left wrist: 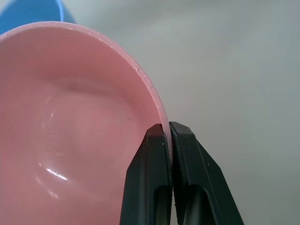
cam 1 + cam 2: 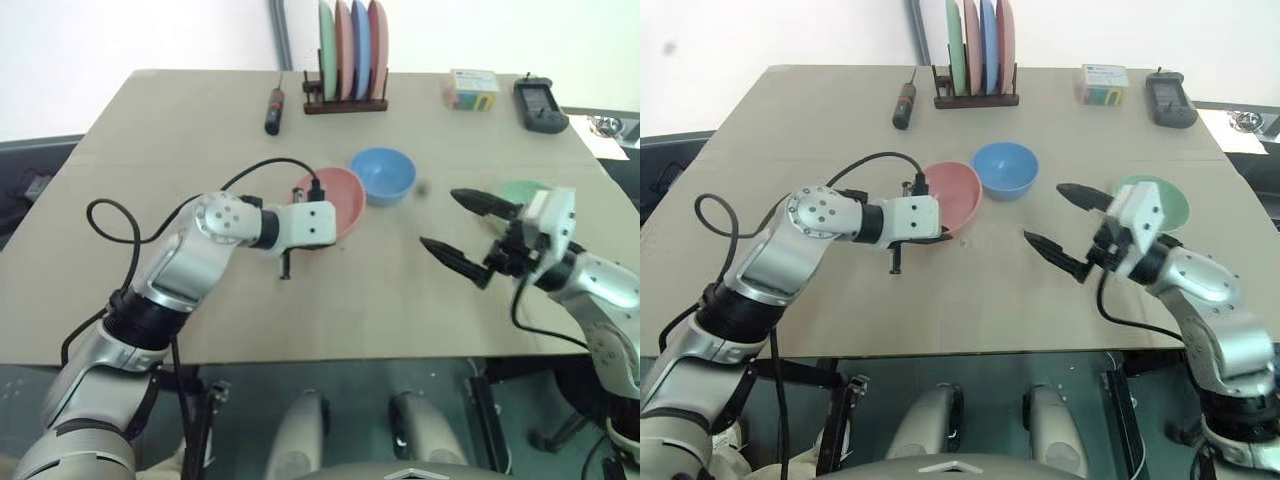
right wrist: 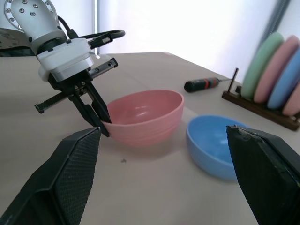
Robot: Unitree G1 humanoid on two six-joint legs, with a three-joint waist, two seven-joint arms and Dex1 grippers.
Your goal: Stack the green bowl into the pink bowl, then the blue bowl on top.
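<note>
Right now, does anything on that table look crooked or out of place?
Yes: the pink bowl sits tipped rather than flat, because the left end effector is pinching its rim. The blue bowl and green bowl sit level, and nothing looks spilled or broken.

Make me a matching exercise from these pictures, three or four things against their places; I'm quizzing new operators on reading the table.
Things:
1. pink bowl
2. green bowl
3. screwdriver
4. blue bowl

Places:
A. far side, beside the plate rack
B. behind the open right tool
C. rim pinched by the left tool
D. next to the pink bowl, unheld

Pairs: 1-C, 2-B, 3-A, 4-D
</note>
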